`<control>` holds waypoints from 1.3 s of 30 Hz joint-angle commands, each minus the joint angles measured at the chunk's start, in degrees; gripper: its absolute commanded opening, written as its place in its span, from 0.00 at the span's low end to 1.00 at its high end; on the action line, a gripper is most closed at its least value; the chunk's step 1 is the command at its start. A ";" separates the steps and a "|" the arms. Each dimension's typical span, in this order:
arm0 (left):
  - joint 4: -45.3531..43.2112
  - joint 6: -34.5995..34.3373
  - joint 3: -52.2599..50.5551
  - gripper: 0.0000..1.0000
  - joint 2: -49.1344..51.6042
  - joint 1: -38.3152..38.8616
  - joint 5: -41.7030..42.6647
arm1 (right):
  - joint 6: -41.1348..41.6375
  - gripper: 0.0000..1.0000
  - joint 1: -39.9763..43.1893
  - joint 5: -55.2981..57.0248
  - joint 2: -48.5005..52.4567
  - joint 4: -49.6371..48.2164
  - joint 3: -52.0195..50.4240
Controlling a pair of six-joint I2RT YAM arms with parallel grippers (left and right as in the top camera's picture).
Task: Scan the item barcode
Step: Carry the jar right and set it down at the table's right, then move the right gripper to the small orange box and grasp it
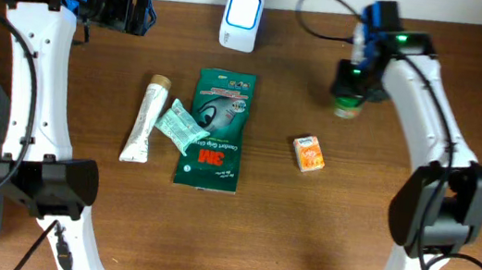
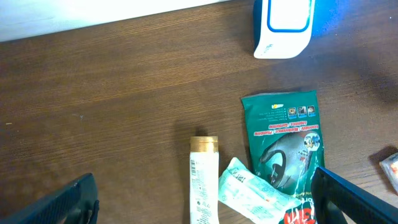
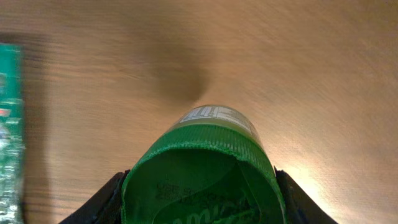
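Overhead: your right arm arches right of the scanner, right gripper clamped on the green-capped bottle. The left gripper, left of the scanner, gapes wide. The pack below the scanner reads 3M. Left wrist: same wide jaws. Right wrist: bottle label unreadable.

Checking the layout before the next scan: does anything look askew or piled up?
The small pale-green sachet lies tilted, overlapping the dark green 3M packet, with its corner right beside the white tube with a tan cap. Nothing looks spilled or damaged.
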State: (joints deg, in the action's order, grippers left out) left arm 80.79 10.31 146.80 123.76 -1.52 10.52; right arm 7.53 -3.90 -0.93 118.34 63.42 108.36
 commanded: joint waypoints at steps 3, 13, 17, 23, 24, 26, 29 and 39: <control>-0.09 0.52 0.68 0.99 -1.01 -0.04 0.61 | 3.61 0.46 11.41 -0.39 -0.61 1.60 -6.78; -0.09 0.55 0.68 0.99 -1.01 -0.04 0.61 | 3.67 0.98 19.82 -10.75 -1.29 -5.20 -9.84; -0.09 0.52 0.68 0.99 -1.01 -0.04 0.61 | 3.69 0.98 16.20 -16.06 -8.76 -4.00 -5.95; -0.09 0.55 0.68 0.99 -1.01 -0.04 0.61 | 3.91 0.96 0.55 -16.46 -10.69 2.19 -7.89; -0.09 0.52 0.68 0.99 -1.01 -0.04 0.61 | 3.93 0.71 -2.78 -16.46 -10.10 2.69 -9.27; -0.09 0.55 0.68 0.99 -1.01 -0.04 0.61 | 5.62 0.42 -7.50 -16.46 -9.01 2.58 -12.98; -0.09 0.52 0.68 0.99 -1.01 -0.04 0.61 | 16.65 0.04 -13.03 -16.48 -8.68 -2.08 -24.00; -0.09 0.52 0.68 0.99 -1.01 0.00 0.61 | 18.51 0.04 -13.09 -2.01 -8.55 -7.82 -36.74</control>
State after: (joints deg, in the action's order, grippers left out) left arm 80.79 10.31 146.80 123.76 -1.52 10.52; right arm 25.43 -19.16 -10.76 109.91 56.10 72.38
